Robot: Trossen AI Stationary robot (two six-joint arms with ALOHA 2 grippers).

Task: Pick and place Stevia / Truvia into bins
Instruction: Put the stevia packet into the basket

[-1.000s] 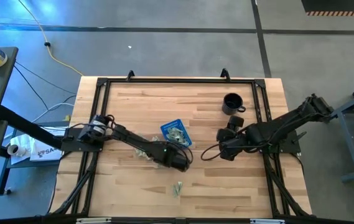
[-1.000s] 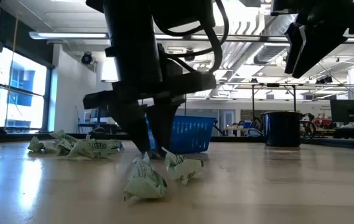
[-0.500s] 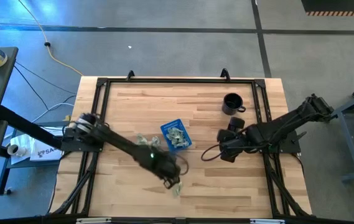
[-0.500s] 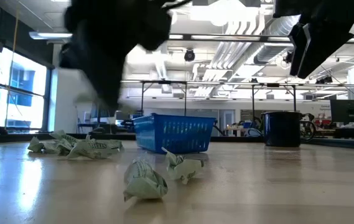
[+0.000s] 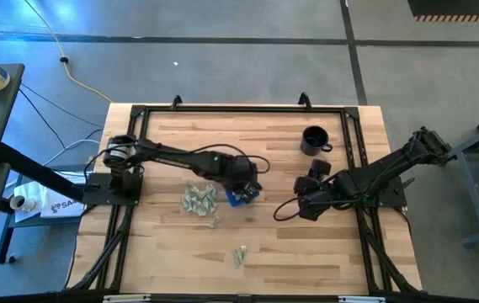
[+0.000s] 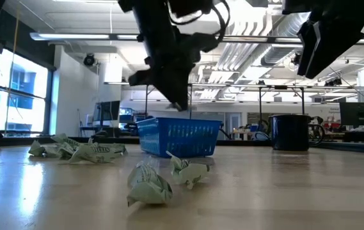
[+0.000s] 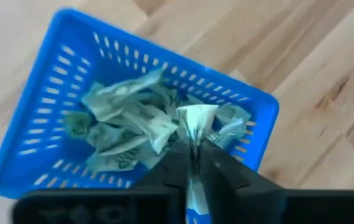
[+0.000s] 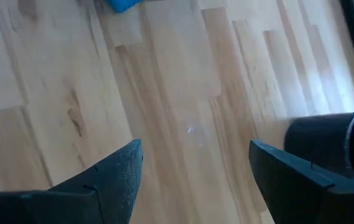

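Tray (image 7: 46, 134) sits mid-table, already holding crumpled packets. My left gripper (image 7: 194, 157) hangs just above it, fingers pinched on one packet (image 7: 195, 121), a light, limp slip best nipped by an edge. Right gripper (image 8: 195, 171) waits spread near the mug (image 5: 314, 140). Loose packets (image 5: 199, 199) lie beside the tray, I think.

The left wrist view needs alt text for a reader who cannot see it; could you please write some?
The left gripper holds one pale sweetener packet pinched between its dark fingers, directly above a blue tray. The tray already contains a loose heap of crumpled green and white packets and sits on a light wooden table.
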